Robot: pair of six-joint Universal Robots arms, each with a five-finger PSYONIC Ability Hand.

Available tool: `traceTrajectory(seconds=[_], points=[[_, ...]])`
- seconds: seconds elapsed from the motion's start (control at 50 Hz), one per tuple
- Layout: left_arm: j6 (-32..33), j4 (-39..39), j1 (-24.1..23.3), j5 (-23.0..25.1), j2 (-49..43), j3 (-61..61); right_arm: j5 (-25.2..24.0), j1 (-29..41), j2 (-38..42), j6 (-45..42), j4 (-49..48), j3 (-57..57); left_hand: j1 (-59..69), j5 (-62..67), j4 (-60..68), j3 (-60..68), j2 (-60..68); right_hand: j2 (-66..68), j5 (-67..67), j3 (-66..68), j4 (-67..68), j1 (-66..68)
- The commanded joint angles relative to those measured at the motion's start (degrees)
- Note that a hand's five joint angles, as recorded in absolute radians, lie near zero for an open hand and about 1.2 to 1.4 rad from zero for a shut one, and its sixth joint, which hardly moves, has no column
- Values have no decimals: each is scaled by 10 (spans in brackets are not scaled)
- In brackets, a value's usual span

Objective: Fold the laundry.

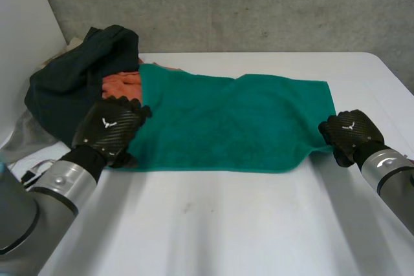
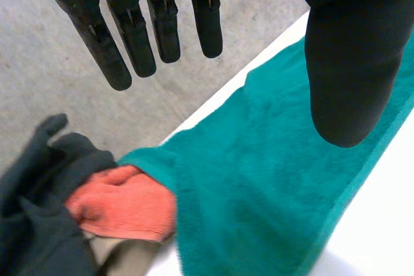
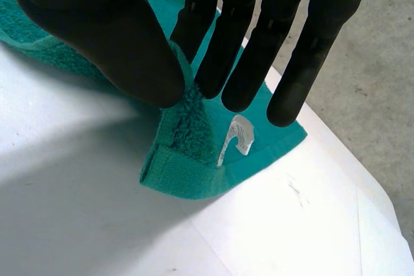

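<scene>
teal towel lies flat across the middle of the white table. left hand over the towel's left edge, fingers straight and thumb apart, holding nothing. right hand pinches the towel's right near corner between thumb and fingers, beside a white label. dark garment and orange cloth heaped at the far left corner.

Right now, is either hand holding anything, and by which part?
The right hand pinches the green towel by its edge near a corner. The left hand is open, holding nothing.

Towel on table, beside clothes pile
</scene>
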Motion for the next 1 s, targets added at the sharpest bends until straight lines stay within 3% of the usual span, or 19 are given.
traceTrajectory(seconds=[0.02,0.24,0.54,0.78,0.82,0.92,1.0], points=[[-4,3,3,-28,-116,54,1,-1,-1,1,11,-4,38,50,51,42,42,128,124,120,114,157],[81,-17,83,-42,-193,95,-1,-19,0,0,32,-14,69,80,81,73,73,128,124,120,114,157],[107,-17,104,-39,-240,124,-1,-21,1,0,32,-18,77,89,89,81,81,128,124,120,114,157],[103,-16,102,24,-278,158,0,-22,1,0,32,-18,444,455,456,448,448,128,124,120,114,157],[103,-17,101,28,-283,162,1,-22,1,-1,32,-18,551,562,563,555,555,128,124,120,114,157],[107,-19,102,24,-272,159,0,-22,-2,-9,39,-23,551,563,564,555,556,128,124,120,114,157],[108,-43,99,20,-192,136,-2,-22,-34,-39,100,-35,551,563,564,555,556,128,124,120,114,157]])
